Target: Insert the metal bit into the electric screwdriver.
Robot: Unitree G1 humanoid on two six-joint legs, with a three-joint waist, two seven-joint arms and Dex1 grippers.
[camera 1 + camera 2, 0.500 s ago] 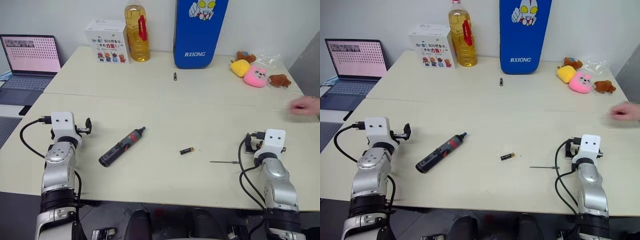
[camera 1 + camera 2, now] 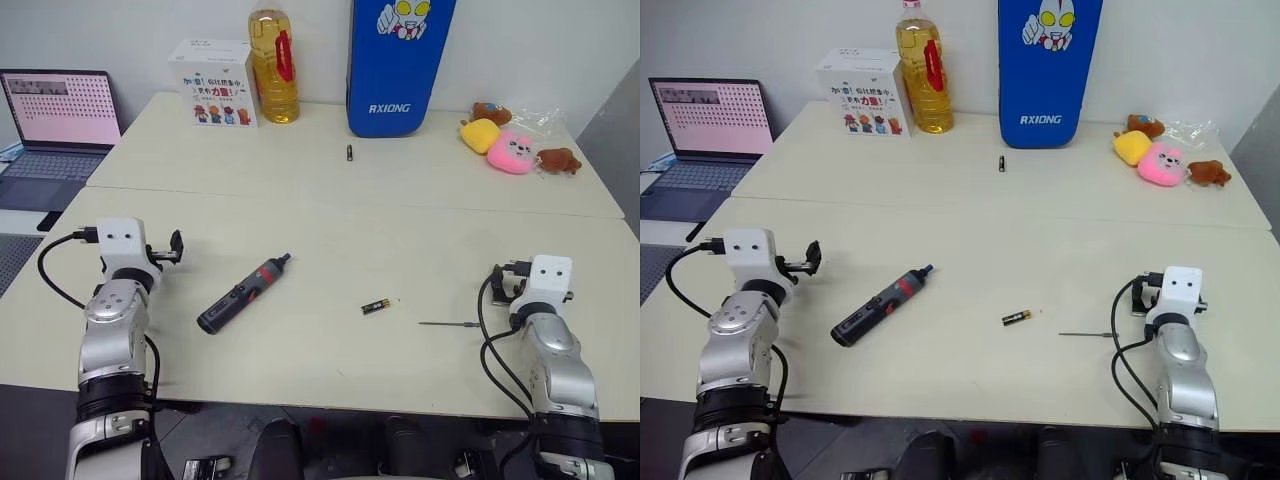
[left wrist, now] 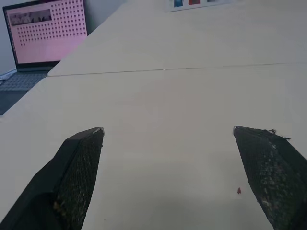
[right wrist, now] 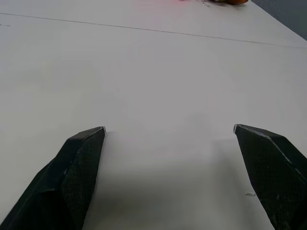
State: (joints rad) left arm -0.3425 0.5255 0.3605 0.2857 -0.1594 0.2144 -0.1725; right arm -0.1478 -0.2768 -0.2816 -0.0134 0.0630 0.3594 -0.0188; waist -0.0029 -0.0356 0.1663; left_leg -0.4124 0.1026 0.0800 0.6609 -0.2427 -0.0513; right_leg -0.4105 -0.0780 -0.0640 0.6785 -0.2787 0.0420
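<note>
Laptop [image 2: 58, 120] beyond table's left edge; box [image 2: 213, 82], oil bottle [image 2: 273, 65], blue case [image 2: 397, 62], plush toys [image 2: 510, 143] along table's [image 2: 330, 215] far edge.

Cream table [image 2: 400, 220] with screwdriver [image 2: 243, 293], bit [image 2: 448, 324]

Both forearms are rounded silver-grey metal shells with black joint bands. Each wrist carries a white box-shaped camera housing with two small dark dots on its face. Black cables loop from the housings along the arms. The fingers [image 3: 79, 177] are black, wedge-shaped and finely textured.
</note>
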